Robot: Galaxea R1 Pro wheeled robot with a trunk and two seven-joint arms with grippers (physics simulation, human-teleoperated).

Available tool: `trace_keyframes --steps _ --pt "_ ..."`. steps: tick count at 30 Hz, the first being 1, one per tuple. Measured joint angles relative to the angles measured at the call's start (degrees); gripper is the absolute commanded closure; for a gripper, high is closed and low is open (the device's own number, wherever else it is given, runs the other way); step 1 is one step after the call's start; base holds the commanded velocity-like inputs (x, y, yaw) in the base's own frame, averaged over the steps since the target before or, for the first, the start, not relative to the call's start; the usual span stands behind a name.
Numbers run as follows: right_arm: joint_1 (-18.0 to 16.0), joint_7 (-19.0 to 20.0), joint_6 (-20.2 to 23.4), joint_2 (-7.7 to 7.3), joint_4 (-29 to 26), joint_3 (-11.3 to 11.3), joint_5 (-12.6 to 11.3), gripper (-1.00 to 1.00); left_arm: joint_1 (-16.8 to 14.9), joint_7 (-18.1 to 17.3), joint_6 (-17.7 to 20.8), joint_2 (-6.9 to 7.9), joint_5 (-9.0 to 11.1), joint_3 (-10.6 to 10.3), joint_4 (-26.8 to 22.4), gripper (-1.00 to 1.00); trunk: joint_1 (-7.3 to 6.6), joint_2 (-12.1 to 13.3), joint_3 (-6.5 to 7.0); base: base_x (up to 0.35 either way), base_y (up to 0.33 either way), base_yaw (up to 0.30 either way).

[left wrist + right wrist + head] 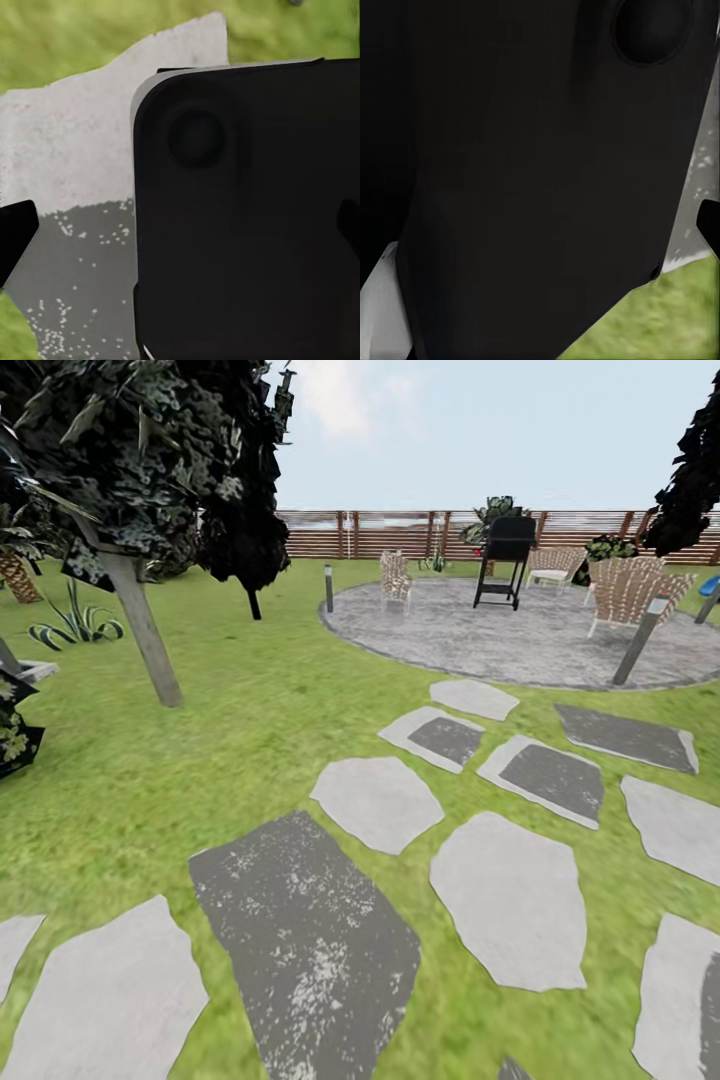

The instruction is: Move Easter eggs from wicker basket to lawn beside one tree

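Wide green lawn (150, 780) under pale sky, fenced garden beyond. Grey stepping stones (515, 900) across the foreground, leading to a round paved patio (520, 635) with a black grill (507, 560) and woven chairs (630, 590). At left, a tree (140, 625) with pale leaning trunk and dark speckled crown. No basket or eggs in sight; whereabouts impossible to tell from here. Wrist views mostly blocked by dark robot body, with stone and grass at the edges; claw state impossible to tell on either arm. Likely risk: rolling on without finding the basket, or wheels catching a stone edge. No readable writing, brands or labels.
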Motion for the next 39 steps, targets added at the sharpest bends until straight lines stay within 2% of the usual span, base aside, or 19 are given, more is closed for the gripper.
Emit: trace_keyframes --steps 6,16,39 --pt "0.0 0.0 0.0 0.02 -0.4 -0.1 -0.1 -1.0 0.0 0.0 0.0 0.0 0.0 0.0 0.0 -1.0 0.0 0.0 0.0 0.335 0.0 0.0" --pt "0.0 0.1 -0.1 0.89 -0.6 0.3 0.0 -1.0 0.0 0.0 0.0 -0.02 0.0 0.0 0.0 -1.0 0.0 0.0 0.09 0.335 0.0 0.0" --pt "0.0 0.0 -0.1 0.91 0.0 0.0 -0.4 -1.0 0.0 0.0 0.0 -0.07 0.0 0.0 0.0 -1.0 0.0 0.0 2.08 0.335 0.0 0.0"
